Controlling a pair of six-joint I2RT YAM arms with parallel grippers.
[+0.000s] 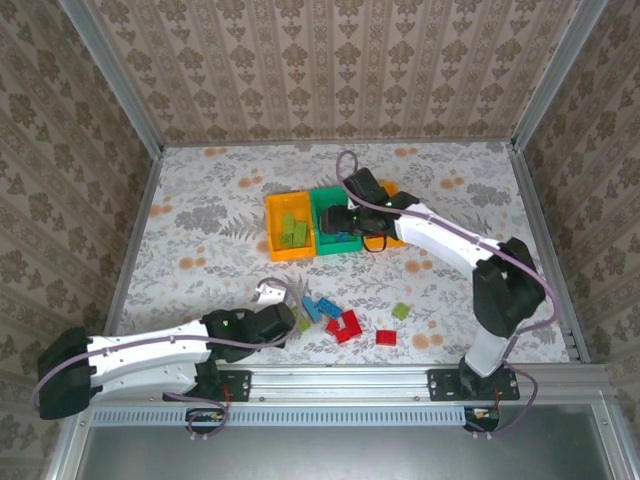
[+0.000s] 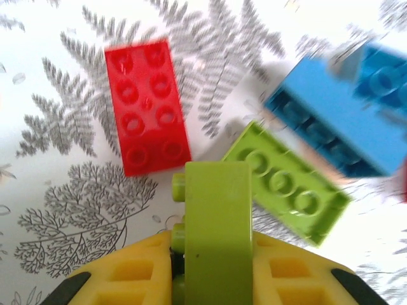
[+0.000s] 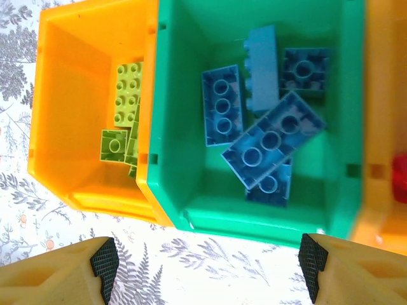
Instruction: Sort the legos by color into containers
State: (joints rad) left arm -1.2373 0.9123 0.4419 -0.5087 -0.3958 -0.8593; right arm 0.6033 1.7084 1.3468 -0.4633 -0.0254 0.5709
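Floral-patterned table carries loose legos at six o'clock from the containers. Left gripper is clamped on a lime brick: light, rigid, slick, probably best pinched across flat sides. Right gripper hangs spread over the green bin.

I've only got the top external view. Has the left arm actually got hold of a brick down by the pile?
Observer: Yes, the left gripper has its jaws shut on a lime green brick, held on edge.
Operator: What's lying next to it?
Observer: A red brick with eight studs, flat on the table, studs up.
Operator: And inside the green bin?
Observer: The green bin holds several blue bricks, no other colour.
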